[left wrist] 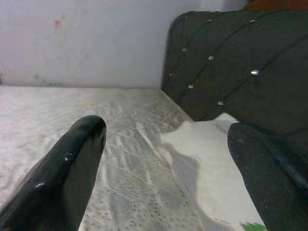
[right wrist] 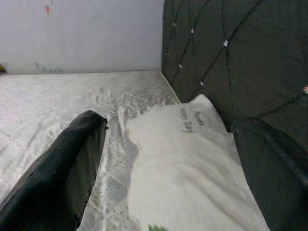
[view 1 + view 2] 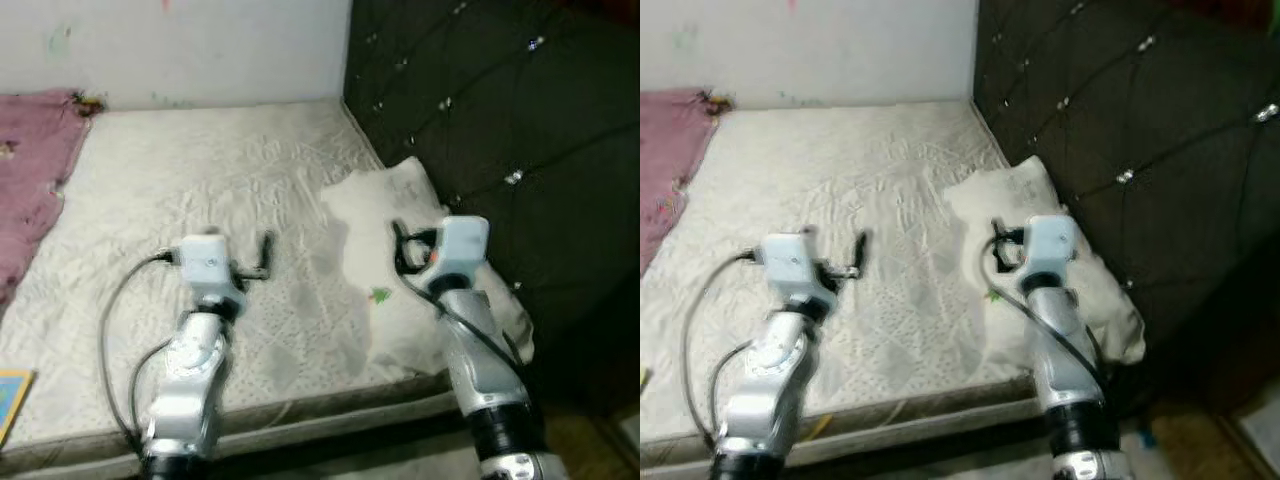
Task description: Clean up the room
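Right hand (image 3: 400, 247) w/ fingers wide, I'm hovering over pillow (image 3: 385, 215); left hand (image 3: 265, 255) also wide, over mattress (image 3: 200, 170).

A pillow (image 3: 400, 260) lies on the bed (image 3: 220, 180) at its right edge, against the headboard (image 3: 500, 120), a blanket (image 3: 30, 180) lies at the bed's left side, the wall (image 3: 180, 45) behind.

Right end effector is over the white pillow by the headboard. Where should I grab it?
Probably the pillow's free edge facing the open mattress. The far side lies along the dark headboard, so come from the mattress side; the right end effector hovers there, open.
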Controlling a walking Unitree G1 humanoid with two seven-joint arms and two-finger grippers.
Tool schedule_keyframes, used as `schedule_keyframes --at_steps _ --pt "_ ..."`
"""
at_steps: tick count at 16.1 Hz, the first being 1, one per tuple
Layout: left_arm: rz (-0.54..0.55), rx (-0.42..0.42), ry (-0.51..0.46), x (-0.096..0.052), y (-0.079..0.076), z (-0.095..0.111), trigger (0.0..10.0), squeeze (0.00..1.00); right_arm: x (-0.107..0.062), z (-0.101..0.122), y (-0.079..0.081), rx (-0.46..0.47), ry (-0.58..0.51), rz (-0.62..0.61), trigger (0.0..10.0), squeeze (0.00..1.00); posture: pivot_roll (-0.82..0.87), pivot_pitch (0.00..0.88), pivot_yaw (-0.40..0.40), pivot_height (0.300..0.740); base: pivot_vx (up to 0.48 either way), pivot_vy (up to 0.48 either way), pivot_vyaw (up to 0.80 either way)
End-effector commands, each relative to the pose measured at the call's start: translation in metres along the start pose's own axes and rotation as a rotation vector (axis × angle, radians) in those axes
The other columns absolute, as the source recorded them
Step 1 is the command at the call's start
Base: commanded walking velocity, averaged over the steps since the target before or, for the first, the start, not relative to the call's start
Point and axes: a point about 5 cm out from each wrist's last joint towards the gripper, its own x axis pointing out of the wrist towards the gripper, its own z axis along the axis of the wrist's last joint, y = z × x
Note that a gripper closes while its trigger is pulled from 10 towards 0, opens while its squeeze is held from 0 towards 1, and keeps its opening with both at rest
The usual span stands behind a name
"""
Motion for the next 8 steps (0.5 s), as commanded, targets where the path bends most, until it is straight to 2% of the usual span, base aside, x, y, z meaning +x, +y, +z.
schedule_keyframes --at_steps 1,8 --pt "0.019 0.02 -0.015 -0.0008 0.0066 0.0027 10.0 0.0 0.0016 0.0046 0.0072 -0.004 -0.011 0.036 10.0 0.0 -0.03 0.0 -0.027 0.74 0.0 0.0 0.0" --pt "0.021 0.026 -0.021 -0.0009 0.0063 0.0027 10.0 0.0 0.0034 -0.0005 0.0118 -0.01 0.029 0.061 10.0 0.0 -0.03 0.0 -0.029 0.74 0.0 0.0 0.0"
